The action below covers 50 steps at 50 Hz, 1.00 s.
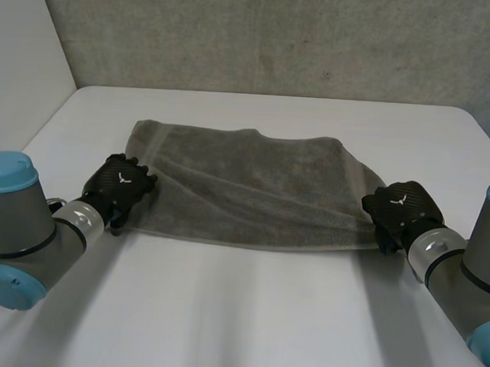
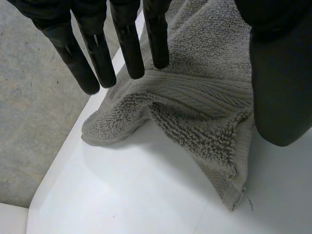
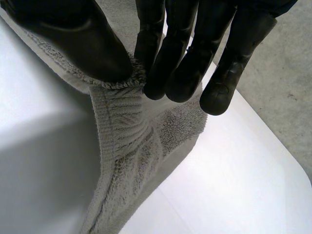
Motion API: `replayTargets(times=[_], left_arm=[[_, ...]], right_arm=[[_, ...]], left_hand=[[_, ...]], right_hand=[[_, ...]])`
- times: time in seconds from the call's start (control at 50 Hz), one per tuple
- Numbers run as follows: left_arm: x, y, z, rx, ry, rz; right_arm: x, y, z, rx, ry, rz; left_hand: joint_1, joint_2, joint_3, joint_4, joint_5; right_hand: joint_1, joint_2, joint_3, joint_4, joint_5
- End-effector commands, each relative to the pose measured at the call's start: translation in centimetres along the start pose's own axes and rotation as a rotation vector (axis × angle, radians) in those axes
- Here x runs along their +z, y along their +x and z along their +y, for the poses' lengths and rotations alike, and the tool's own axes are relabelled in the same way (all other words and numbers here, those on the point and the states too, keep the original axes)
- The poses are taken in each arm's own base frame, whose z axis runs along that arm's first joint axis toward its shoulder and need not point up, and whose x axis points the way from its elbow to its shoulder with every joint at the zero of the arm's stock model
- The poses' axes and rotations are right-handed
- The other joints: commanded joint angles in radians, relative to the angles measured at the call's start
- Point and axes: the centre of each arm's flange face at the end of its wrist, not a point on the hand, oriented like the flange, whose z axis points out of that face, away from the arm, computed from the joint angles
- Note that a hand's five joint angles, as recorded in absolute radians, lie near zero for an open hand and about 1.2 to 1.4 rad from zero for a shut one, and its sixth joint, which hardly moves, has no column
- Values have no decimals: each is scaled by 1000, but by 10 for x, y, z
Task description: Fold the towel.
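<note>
Towel [image 1: 253, 184] spread on the table [image 1: 245, 317], a hand at each near corner

And here we are: the grey towel lies across the middle of the white table, long side running left to right, mostly flat, its far edge a little wavy. Both arms reach in from the near side, one to each end.

Over to the left hand [image 1: 122, 184], sitting at the towel's near left corner. In its own wrist view the fingers [image 2: 97, 53] are straight and spread, with the thumb [image 2: 280, 87] held well apart from them, so nothing is clamped there. Terry cloth runs up between fingers and thumb, rumpled into a raised fold, and the corner tip with its loose thread lies on the table just beside the thumb.

Now the right hand [image 1: 401, 211], at the near right corner, and this one has a grip! Its wrist view shows thumb and fingertips [image 3: 156, 83] pressed together on the towel's ribbed hem, the cloth bunched between them and dropping away from the pinch down to the table
</note>
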Motion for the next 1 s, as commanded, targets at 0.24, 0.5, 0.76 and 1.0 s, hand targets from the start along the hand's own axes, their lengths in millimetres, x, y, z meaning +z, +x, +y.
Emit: replayTargets(times=[0.24, 0.5, 0.76, 1.0], left_arm=[[10, 10, 14, 7, -4, 5], [14, 0, 15, -2, -2, -28], [12, -9, 11, -46, 2, -53], [0, -30, -14, -200, 65, -100]], right_arm=[[1, 0, 1, 2, -2, 0], [2, 0, 1, 3, 1, 1], [14, 0, 1, 106, 23, -12], [36, 15, 19, 243, -93, -38]], left_hand=[[89, 95, 89, 91, -88], [544, 550, 544, 546, 367], [846, 852, 846, 848, 669], [846, 852, 846, 848, 669]], right_hand=[[59, 63, 64, 59, 49], [59, 63, 64, 59, 49], [59, 63, 64, 59, 49], [-891, -886, -885, -891, -900]])
